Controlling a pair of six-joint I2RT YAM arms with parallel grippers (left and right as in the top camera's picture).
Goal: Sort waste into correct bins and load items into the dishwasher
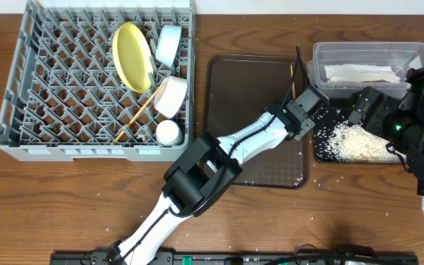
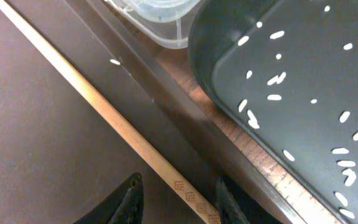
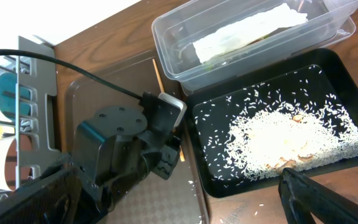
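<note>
Overhead, bright even light falls from above; the table [image 1: 65,199] and dish rack [image 1: 94,73] are sharp, and the arm [image 1: 234,143] casts only a soft shadow on the brown tray [image 1: 249,81]. The left wrist view is dim: the black tray [image 2: 303,93] is crisp, the left gripper [image 2: 179,202] a dark blur at the bottom edge. The right wrist view's upper left is blown white; the right gripper [image 3: 179,199] blurs in the lower corners.

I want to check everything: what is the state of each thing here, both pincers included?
yellow plate, on edge in the dish rack
light blue bowl, tipped, in rack
white bowl, tipped, in rack
white cup, in rack
one chopstick, lying in rack
other chopstick, flat on brown tray
paper wrapper, in clear tub
rice, mostly in black tray
left pincer, open, astride that chopstick
right pincer, open, empty
</note>
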